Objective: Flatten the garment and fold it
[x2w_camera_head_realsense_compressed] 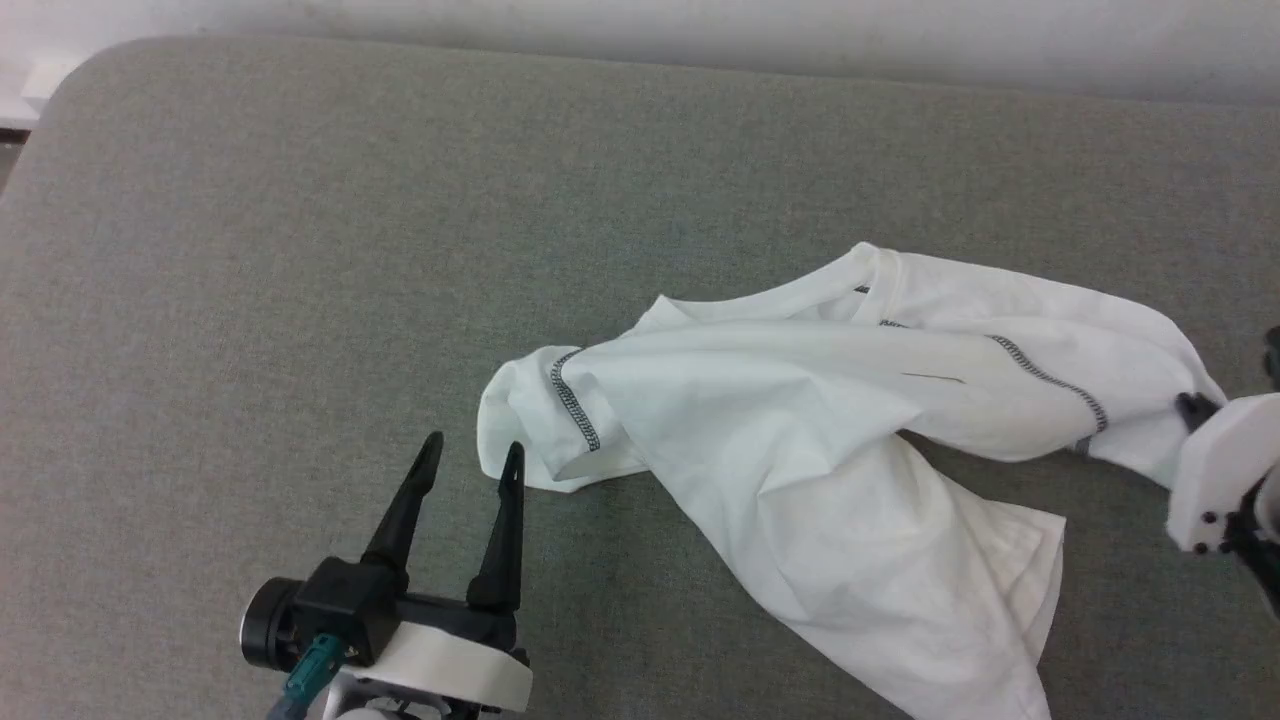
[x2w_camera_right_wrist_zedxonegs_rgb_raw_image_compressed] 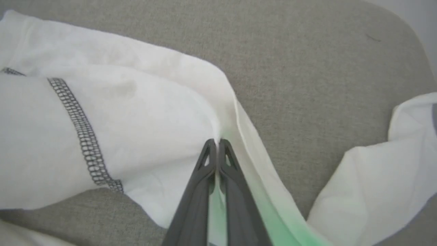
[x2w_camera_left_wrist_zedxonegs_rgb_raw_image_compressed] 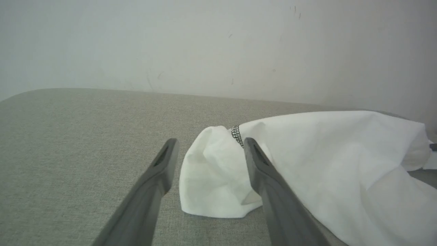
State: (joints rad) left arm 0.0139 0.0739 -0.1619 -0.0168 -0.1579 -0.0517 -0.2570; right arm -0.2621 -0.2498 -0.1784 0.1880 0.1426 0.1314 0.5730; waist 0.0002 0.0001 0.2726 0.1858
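The garment [x2w_camera_head_realsense_compressed: 780, 400], a white shirt with dark grey stitched seams, lies crumpled on the grey padded surface, right of centre. My left gripper [x2w_camera_head_realsense_compressed: 468, 458] is open, its fingers pointing at the bunched left end of the shirt. In the left wrist view the garment [x2w_camera_left_wrist_zedxonegs_rgb_raw_image_compressed: 324, 153] bulges just beyond and between the left gripper's [x2w_camera_left_wrist_zedxonegs_rgb_raw_image_compressed: 210, 143] fingertips, with no cloth pinched. My right gripper [x2w_camera_head_realsense_compressed: 1195, 407] is at the garment's right end. In the right wrist view the right gripper [x2w_camera_right_wrist_zedxonegs_rgb_raw_image_compressed: 216, 141] is shut, pinching a fold of the garment [x2w_camera_right_wrist_zedxonegs_rgb_raw_image_compressed: 136, 130] at its tips.
The grey fabric surface [x2w_camera_head_realsense_compressed: 300, 250] stretches wide to the left and back, ending at a pale wall [x2w_camera_head_realsense_compressed: 700, 30]. Its rounded corner [x2w_camera_head_realsense_compressed: 70, 70] is at the far left. A loose flap of the shirt [x2w_camera_head_realsense_compressed: 960, 620] trails toward the near edge.
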